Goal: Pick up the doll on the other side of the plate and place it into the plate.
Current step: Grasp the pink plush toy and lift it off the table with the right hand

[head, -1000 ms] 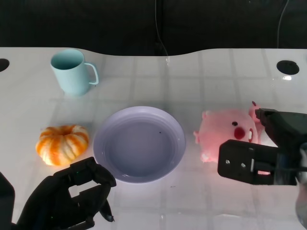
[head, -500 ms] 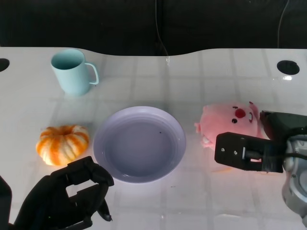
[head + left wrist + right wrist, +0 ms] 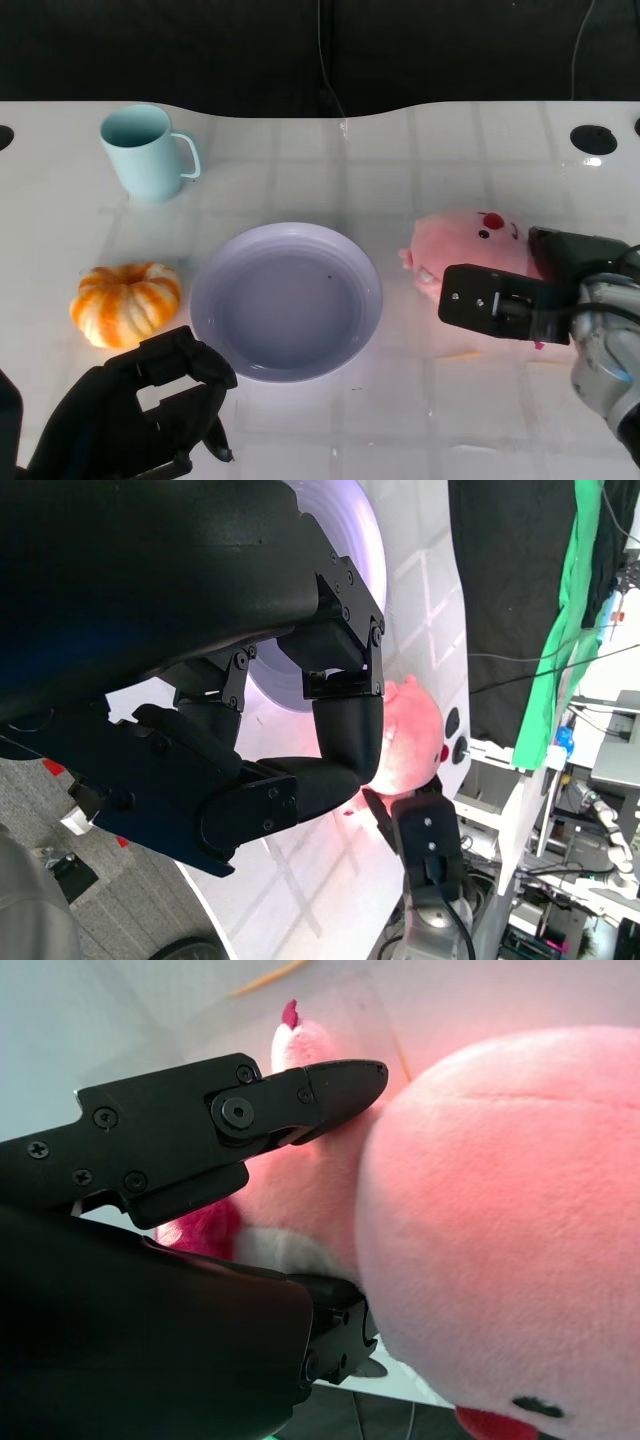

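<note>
- The right robot hand [image 3: 520, 300] reaches in from the right with its silver forearm at the near right edge.
- Its fingers [image 3: 300, 1095] are spread wide open at the doll [image 3: 465, 245], not yet gripping it.
- The left robot hand [image 3: 140, 410] sits at the near left, fingers [image 3: 345, 735] curled inward, holding nothing.

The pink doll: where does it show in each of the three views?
Head view: pink doll right of the plate, behind the right hand.
Left wrist view: doll past the left hand.
Right wrist view: doll fills the frame.
Shared landmark: the right hand.
</note>
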